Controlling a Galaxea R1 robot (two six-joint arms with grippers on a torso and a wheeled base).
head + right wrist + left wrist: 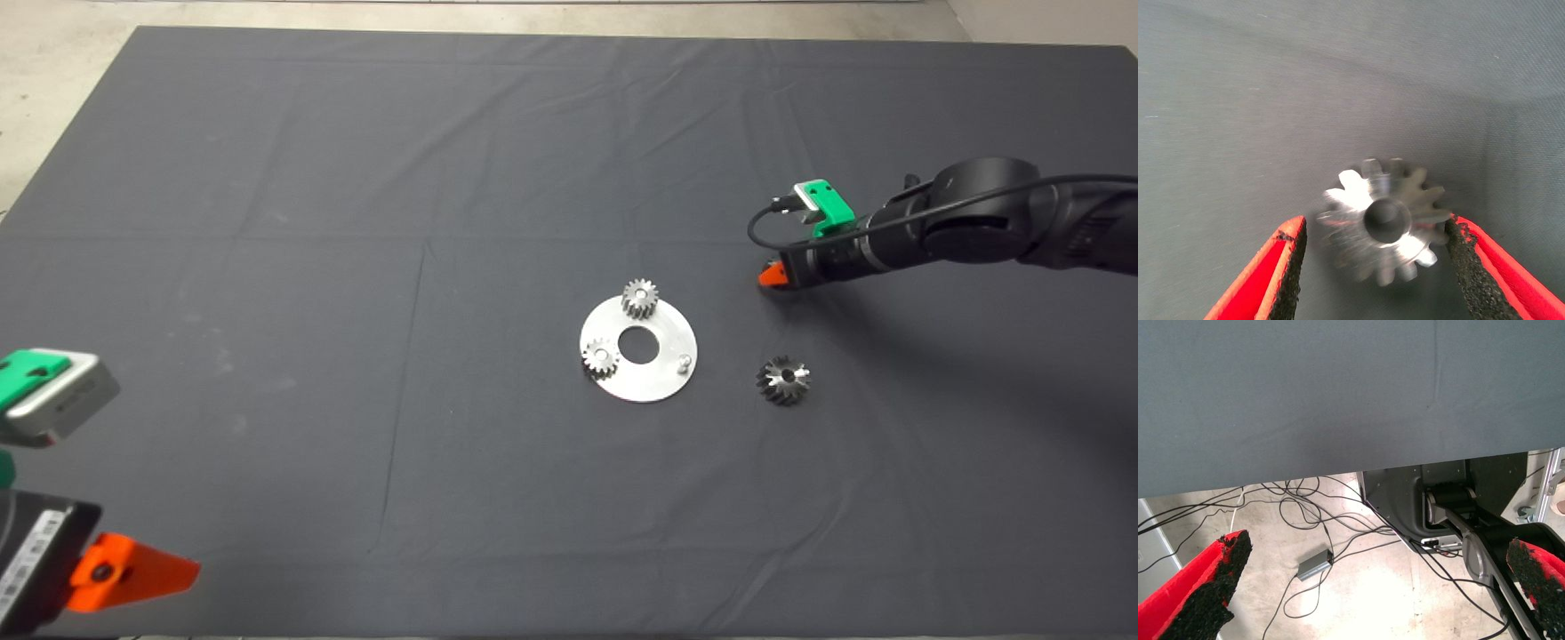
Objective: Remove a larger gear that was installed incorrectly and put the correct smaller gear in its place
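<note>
The larger gear (783, 380), silver with flared teeth, lies loose on the mat to the right of the round silver plate (658, 387). One pin (685, 362) on that plate stands bare. My right gripper (770, 276) is low over the mat, up and to the right of the plate. It hides the smaller gear in the head view. In the right wrist view the smaller gear (1386, 220) lies flat between the open fingers of the right gripper (1375, 230). One pad (1465, 267) is at its teeth. The other pad (1290, 273) is a little apart.
Two small light-silver gears (639, 298) (601, 357) sit on the plate around its centre hole. My left gripper (1371, 593) waits open at the mat's lower left edge, over the floor with cables. The dark mat (356, 267) spreads wide on all sides.
</note>
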